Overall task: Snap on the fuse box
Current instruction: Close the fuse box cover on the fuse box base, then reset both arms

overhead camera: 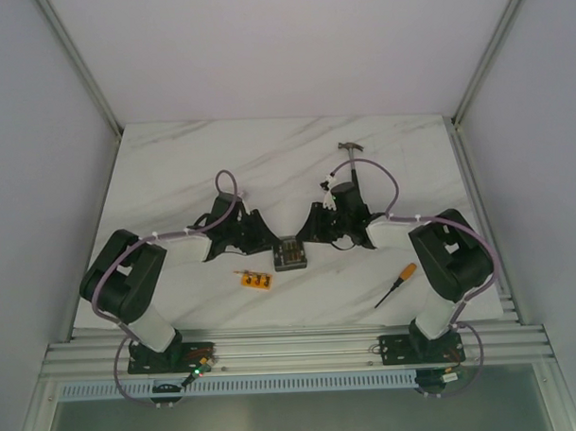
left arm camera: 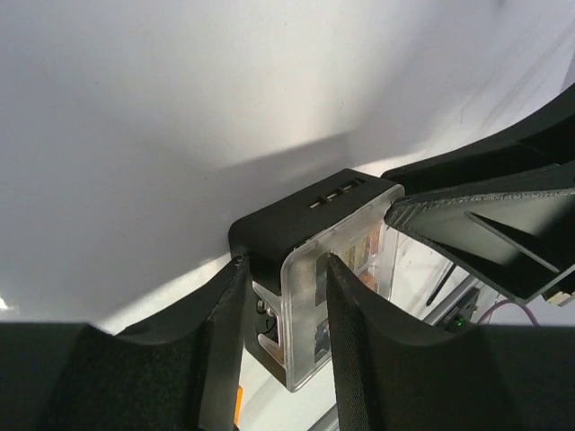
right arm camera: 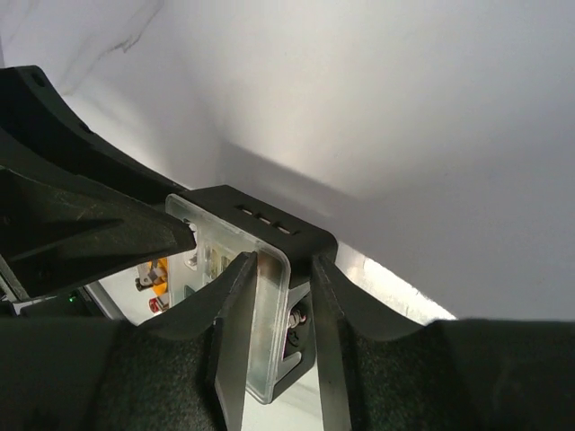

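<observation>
The fuse box (overhead camera: 290, 256) is held up off the white marble table between my two arms, a black base with a clear cover over the orange fuses. My left gripper (overhead camera: 271, 246) holds its left end and my right gripper (overhead camera: 311, 237) its right end. In the left wrist view the fuse box (left arm camera: 296, 220) sits between the fingers: one pad presses the black base, the other lies on the clear cover (left arm camera: 305, 305). The right wrist view shows the fuse box (right arm camera: 278, 220) pinched the same way, one finger on the clear cover (right arm camera: 265, 341), the other on the base.
A hammer (overhead camera: 350, 149) lies at the back behind the right arm. A screwdriver (overhead camera: 396, 284) with an orange handle rests at the front right. A small orange strip (overhead camera: 255, 280) lies just in front of the fuse box, near the table's front edge.
</observation>
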